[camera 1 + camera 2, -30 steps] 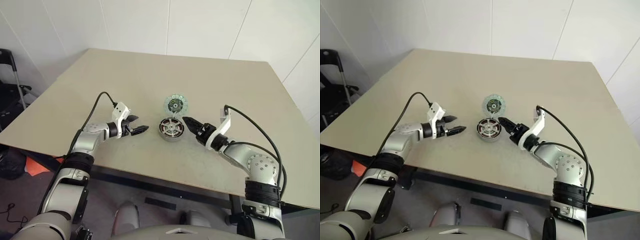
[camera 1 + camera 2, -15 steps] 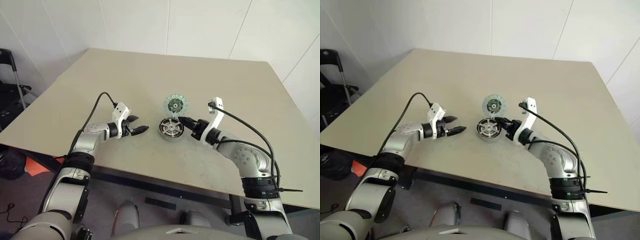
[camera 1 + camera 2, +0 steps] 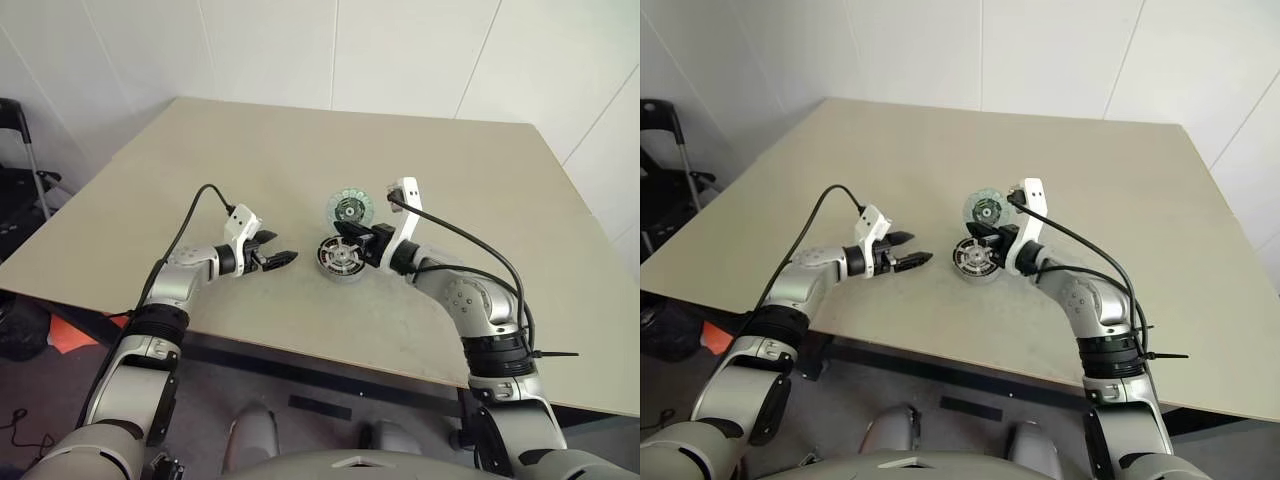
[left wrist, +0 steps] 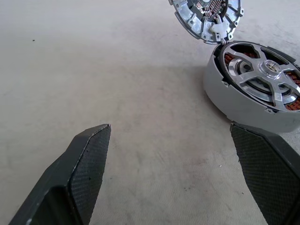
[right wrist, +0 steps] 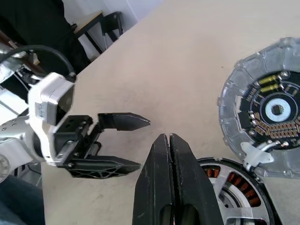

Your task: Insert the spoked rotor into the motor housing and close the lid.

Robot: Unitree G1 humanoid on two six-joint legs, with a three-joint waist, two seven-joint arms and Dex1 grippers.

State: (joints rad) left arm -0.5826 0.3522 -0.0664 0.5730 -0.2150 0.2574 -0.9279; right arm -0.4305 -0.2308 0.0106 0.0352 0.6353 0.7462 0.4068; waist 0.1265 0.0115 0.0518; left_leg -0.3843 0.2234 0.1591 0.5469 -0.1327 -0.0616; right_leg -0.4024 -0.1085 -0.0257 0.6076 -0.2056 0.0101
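The motor housing is a round grey puck on the tan table, with copper windings showing inside. The silver spoked rotor sits in it. Its round lid lies open just behind it, joined by a small hinge, circuit side up. My right gripper is shut with nothing between its fingers. Its tips hang over the housing's back rim; I cannot tell if they touch. My left gripper stands open and empty a short way left of the housing, pointing at it.
The table stretches wide and bare behind and to both sides of the motor. Its front edge runs close below both arms. A black chair stands off the table at the far left.
My right gripper has shut, rolled over and moved left, from beside the housing to over its back rim. The left arm and the motor parts have not moved.
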